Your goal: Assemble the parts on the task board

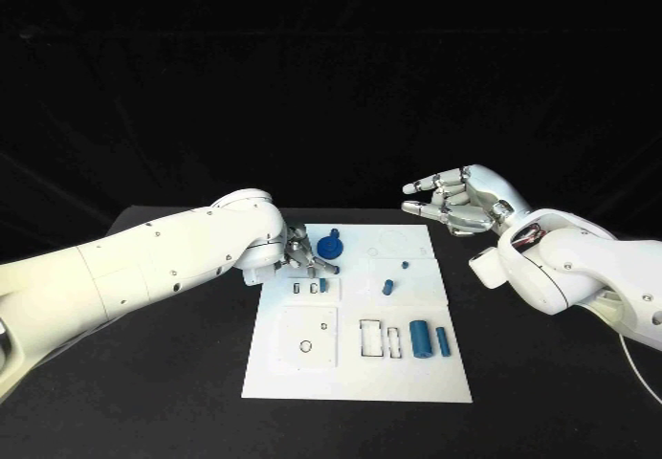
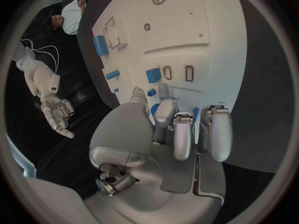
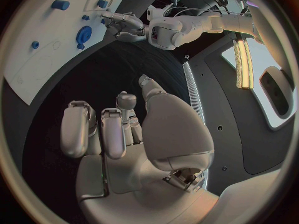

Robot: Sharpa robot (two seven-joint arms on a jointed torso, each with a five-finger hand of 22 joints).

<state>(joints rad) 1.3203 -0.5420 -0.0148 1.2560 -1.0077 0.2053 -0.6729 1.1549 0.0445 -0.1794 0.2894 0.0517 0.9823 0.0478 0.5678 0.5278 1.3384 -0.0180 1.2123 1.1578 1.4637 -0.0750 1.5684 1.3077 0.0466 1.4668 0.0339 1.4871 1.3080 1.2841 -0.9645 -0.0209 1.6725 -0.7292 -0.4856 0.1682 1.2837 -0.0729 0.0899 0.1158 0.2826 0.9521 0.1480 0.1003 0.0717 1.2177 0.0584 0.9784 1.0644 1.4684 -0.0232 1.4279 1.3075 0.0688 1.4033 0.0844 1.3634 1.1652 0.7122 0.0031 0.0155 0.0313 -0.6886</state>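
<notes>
The white task board [image 1: 356, 368] lies in the middle of the black table. My left hand [image 1: 298, 256] hangs over its far left part, fingers [image 2: 176, 129] curled down right beside a round blue part [image 1: 331, 247]. Blue shows between those fingers, but a grip cannot be made out. A small blue piece [image 2: 153, 75] sits beside two empty slots [image 2: 189, 73]. Two blue cylinders [image 1: 419, 338] stand near the board's right edge, and a small blue peg [image 1: 389, 285] lies mid-board. My right hand [image 1: 462, 201] is raised beyond the board's far right corner, fingers curled and empty.
A raised white square plate [image 1: 306, 337] with small holes takes up the board's near left. Rectangular cut-outs [image 1: 370, 338] lie left of the cylinders. Black table surrounds the board on all sides. My left forearm [image 1: 152, 263] crosses the table's left half.
</notes>
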